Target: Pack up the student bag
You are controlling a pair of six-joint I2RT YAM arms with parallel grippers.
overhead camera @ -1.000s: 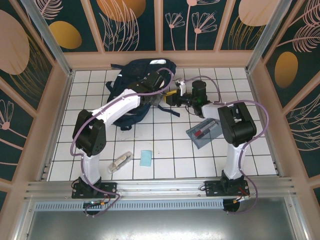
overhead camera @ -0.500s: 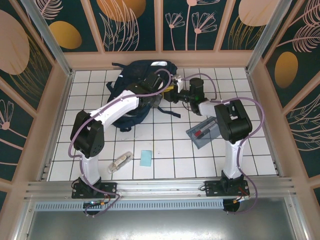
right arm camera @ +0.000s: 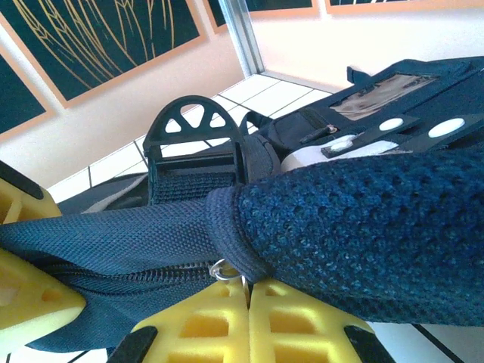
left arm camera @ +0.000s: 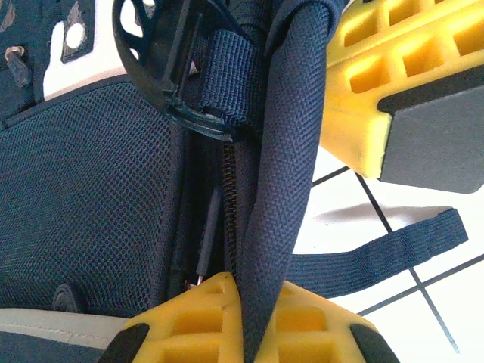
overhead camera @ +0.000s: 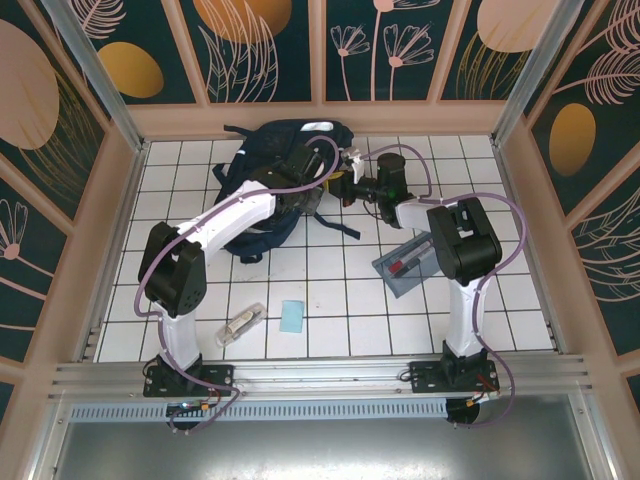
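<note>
The backpack [overhead camera: 262,160] lies flat on the far part of the white-tiled tabletop [overhead camera: 330,290], left of centre, its far edge close against the back wall [overhead camera: 320,118]. Its right edge faces the middle of the tabletop, and both arms meet there.

The left gripper [left arm camera: 253,299] is clenched on a padded strap [left arm camera: 291,151] that runs along the backpack's edge beside a zipper [left arm camera: 229,197]; the strap comes out between the two yellow fingers. The right gripper [right arm camera: 248,291] is pressed closed on the backpack's fabric just beside it, fingers meeting with a small zipper ring [right arm camera: 219,268] at the pinch. The two grippers sit very near each other, with a black plastic buckle [right arm camera: 193,125] just beyond them.

A thin loose strap [left arm camera: 393,249] trails off the backpack onto bare tiles.

Nearer the arms' bases the tabletop is mostly open. A grey case [overhead camera: 408,262] lies to the right beside the right arm, a light blue square [overhead camera: 292,317] sits near the front middle, and a small pale thing [overhead camera: 241,324] lies just left of it, all well apart from the backpack.
</note>
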